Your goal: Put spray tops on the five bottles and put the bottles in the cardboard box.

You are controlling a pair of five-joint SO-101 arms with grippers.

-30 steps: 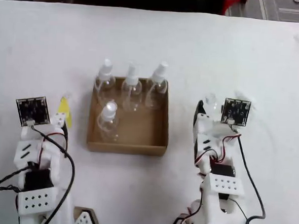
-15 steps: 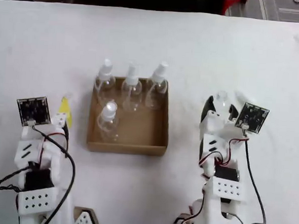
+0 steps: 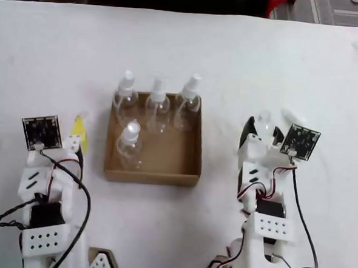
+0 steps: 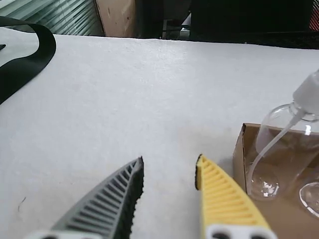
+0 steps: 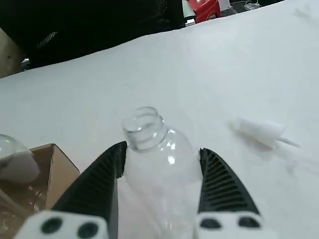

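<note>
The cardboard box (image 3: 192, 165) lies at the table's middle with several capped clear bottles in it: three along the far wall (image 3: 157, 107) and one near the front left (image 3: 130, 144). To its right, my right gripper (image 3: 261, 132) is shut on an uncapped clear bottle (image 3: 264, 121), whose open neck (image 5: 144, 127) stands between the black fingers (image 5: 219, 181). A loose white spray top (image 5: 261, 131) lies on the table just to the right of the bottle (image 3: 288, 114). My left gripper (image 4: 168, 169) rests left of the box (image 4: 240, 149), open, with nothing between its fingers.
A white cloth (image 3: 262, 60) covers the table, with free room beyond the box and on both sides. A bottle with its dip tube (image 4: 284, 144) stands in the box's far left corner in the left wrist view. A black strap (image 4: 30, 55) lies at the cloth's edge.
My right arm has swung slightly to the right with the uncapped bottle in its gripper, then stopped. The left arm and the bottles in the box have not moved.
</note>
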